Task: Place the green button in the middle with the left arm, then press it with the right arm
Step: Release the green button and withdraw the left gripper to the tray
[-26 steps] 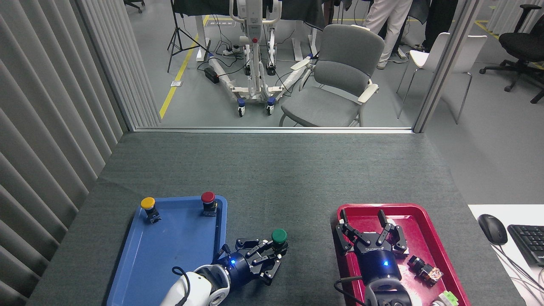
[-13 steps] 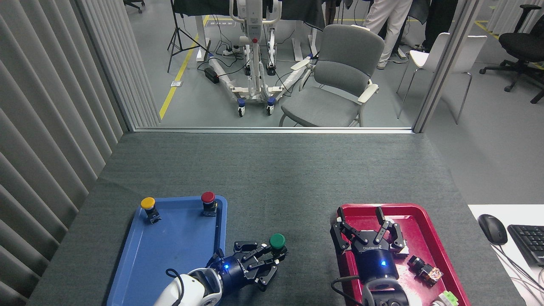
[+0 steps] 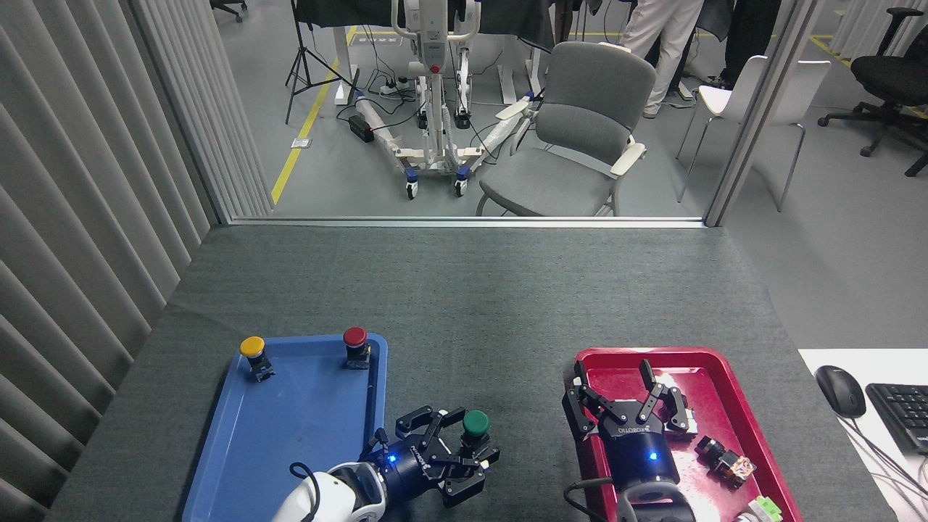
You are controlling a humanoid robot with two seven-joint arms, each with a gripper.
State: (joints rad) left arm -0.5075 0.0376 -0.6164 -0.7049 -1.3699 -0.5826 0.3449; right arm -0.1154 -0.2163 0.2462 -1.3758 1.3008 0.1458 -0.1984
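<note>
Dark-green domed push-button (image 3: 475,423) sits upright on bare grey felt mat (image 3: 464,304), between blue plastic tray (image 3: 290,435) & red plastic tray (image 3: 732,428), near mat's front edge. Left gripper (image 3: 464,453) w/ white wrist: fingers spread around it, gaps showing, so prob. letting go. Right gripper (image 3: 629,399), dark wrist, hangs over red tray, fingers splayed, empty — ready to press.

Green button (image 3: 475,423): round dark-green domed cap on stubby black body; upright, on the bare grey mat (image 3: 464,304) near its front edge, between the two trays, nearer the blue one; left gripper's (image 3: 464,453) spread fingers around its base; contact unclear.
</note>
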